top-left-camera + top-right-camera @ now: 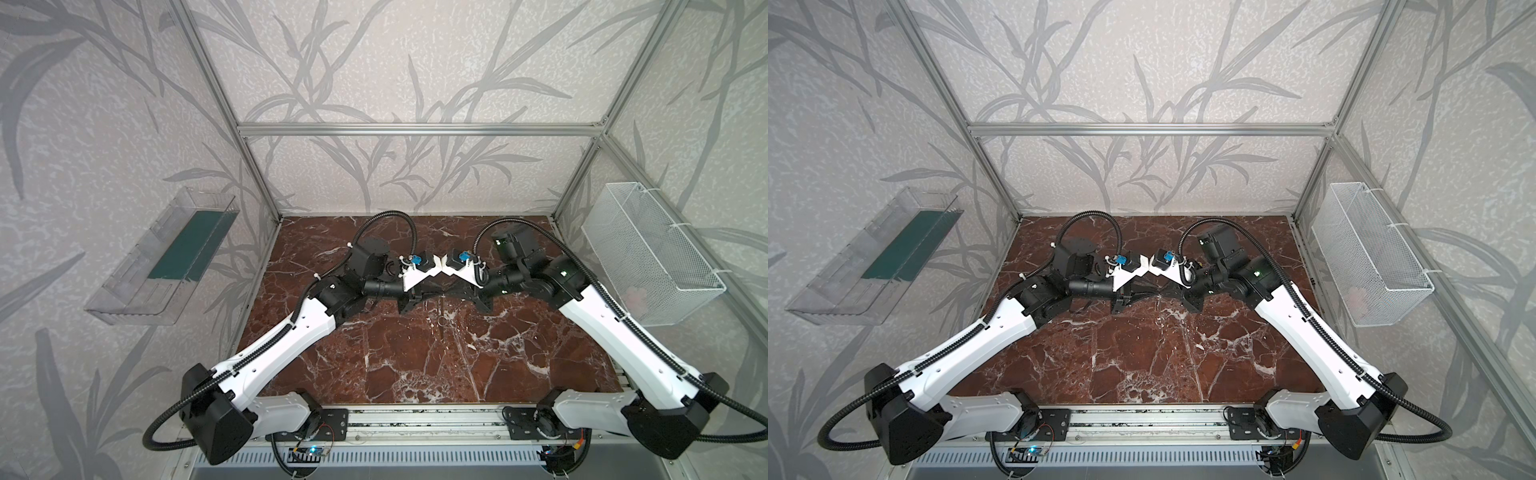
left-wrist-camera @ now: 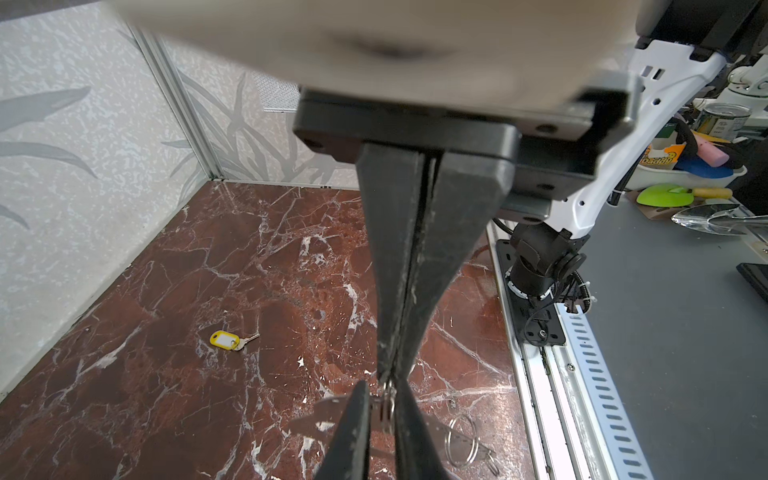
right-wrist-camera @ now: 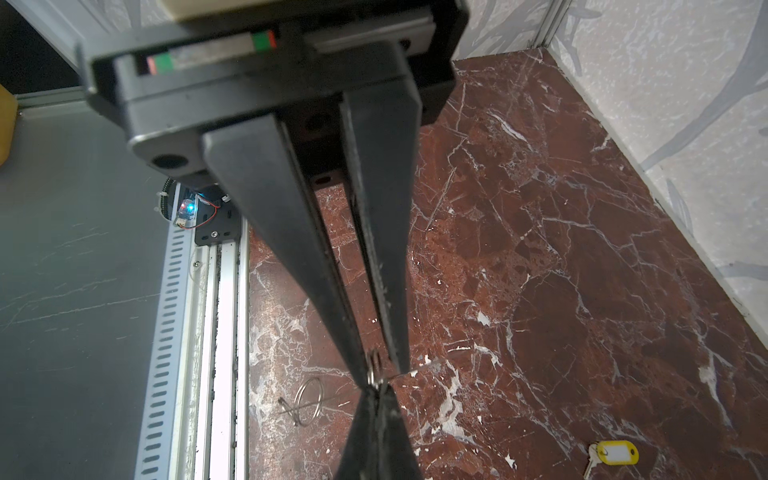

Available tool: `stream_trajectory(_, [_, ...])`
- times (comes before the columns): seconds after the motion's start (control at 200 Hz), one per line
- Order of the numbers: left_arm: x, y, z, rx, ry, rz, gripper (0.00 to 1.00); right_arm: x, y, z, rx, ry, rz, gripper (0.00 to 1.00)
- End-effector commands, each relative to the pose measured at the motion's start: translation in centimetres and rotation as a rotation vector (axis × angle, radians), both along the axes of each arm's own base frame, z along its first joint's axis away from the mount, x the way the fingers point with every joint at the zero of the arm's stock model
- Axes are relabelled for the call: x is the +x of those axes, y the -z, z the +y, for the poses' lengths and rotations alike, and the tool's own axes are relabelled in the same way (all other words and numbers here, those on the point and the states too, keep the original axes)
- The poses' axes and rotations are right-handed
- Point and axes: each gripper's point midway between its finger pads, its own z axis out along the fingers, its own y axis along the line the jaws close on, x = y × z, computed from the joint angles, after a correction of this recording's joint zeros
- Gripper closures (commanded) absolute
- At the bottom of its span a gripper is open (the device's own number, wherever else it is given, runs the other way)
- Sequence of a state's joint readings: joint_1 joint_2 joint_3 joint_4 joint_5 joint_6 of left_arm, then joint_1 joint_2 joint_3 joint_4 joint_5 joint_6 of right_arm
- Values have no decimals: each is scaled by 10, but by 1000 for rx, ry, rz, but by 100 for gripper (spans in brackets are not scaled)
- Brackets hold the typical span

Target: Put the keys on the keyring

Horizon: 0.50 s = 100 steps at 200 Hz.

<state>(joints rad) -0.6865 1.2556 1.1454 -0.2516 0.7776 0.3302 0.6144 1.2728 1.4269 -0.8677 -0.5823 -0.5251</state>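
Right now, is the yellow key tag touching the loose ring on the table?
Apart. The left wrist view shows bare marble table between the yellow key tag and the loose ring.

Red-brown marble table is ringed by grey-leaf wallpaper and an aluminium frame in both top views. High on the left wall hangs a clear plastic bin with a dark green liner. Opposite it hangs a white wire mesh basket (something pale pink inside, too faint to name). The left wrist view catches a tin can and a lime-green piece beyond the table.
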Motion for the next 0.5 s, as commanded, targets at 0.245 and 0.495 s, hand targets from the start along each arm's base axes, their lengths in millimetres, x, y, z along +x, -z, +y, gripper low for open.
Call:
stream_trajectory(0.245, [-5,14,2,81,12,13,85,-7,-15,4,47,-37,-36,100])
stream_trajectory(0.495, [-4,18,-2,110,25,19,84,-7,-16,6,54,-48,-34,100])
